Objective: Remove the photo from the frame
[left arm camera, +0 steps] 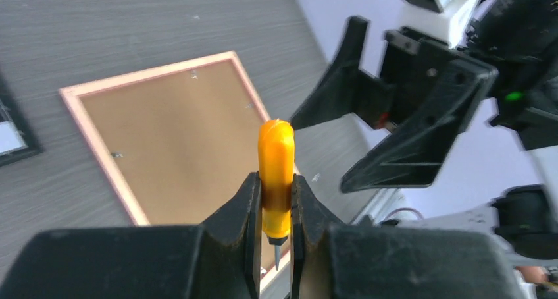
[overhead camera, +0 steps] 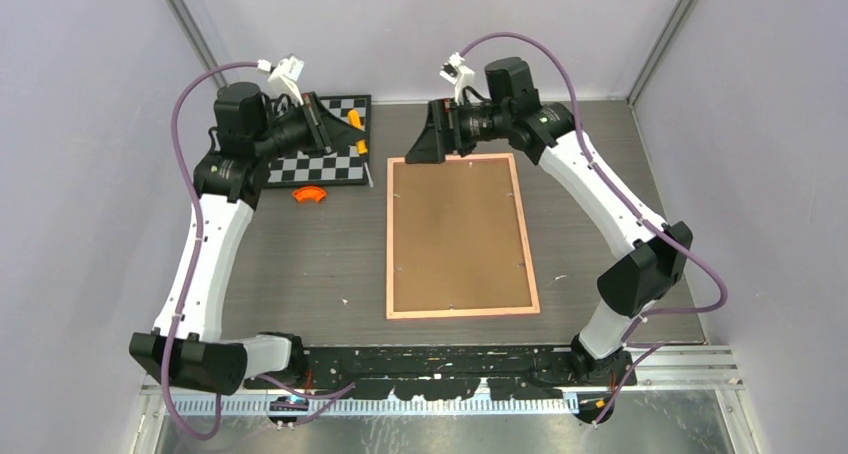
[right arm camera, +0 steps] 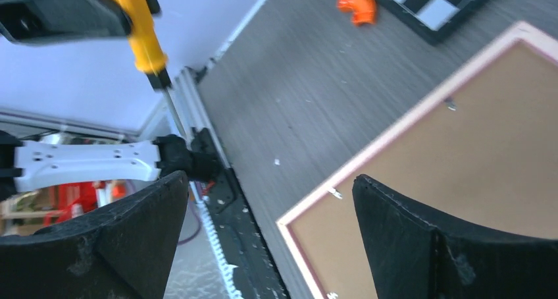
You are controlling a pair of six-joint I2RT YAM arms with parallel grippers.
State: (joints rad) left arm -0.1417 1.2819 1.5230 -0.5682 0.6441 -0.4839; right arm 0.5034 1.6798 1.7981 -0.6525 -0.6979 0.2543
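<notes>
The frame (overhead camera: pixel 458 236) lies face down in the middle of the table, its brown fibreboard back up inside a thin pink border; it also shows in the wrist views (left arm camera: pixel 177 134) (right arm camera: pixel 460 180). The photo is hidden under the back. My left gripper (overhead camera: pixel 357 134) hovers over the chessboard, shut on an orange-handled screwdriver (left arm camera: pixel 276 174) whose metal tip points down (right arm camera: pixel 141 35). My right gripper (overhead camera: pixel 425 144) hangs open above the frame's far left corner, with nothing between its fingers (right arm camera: pixel 266 187).
A black-rimmed chessboard (overhead camera: pixel 330 159) lies at the far left, with a small orange curved piece (overhead camera: pixel 309 194) on the table beside it. Small metal clips (right arm camera: pixel 335 193) sit along the frame's inner edge. Grey walls close in the table on three sides.
</notes>
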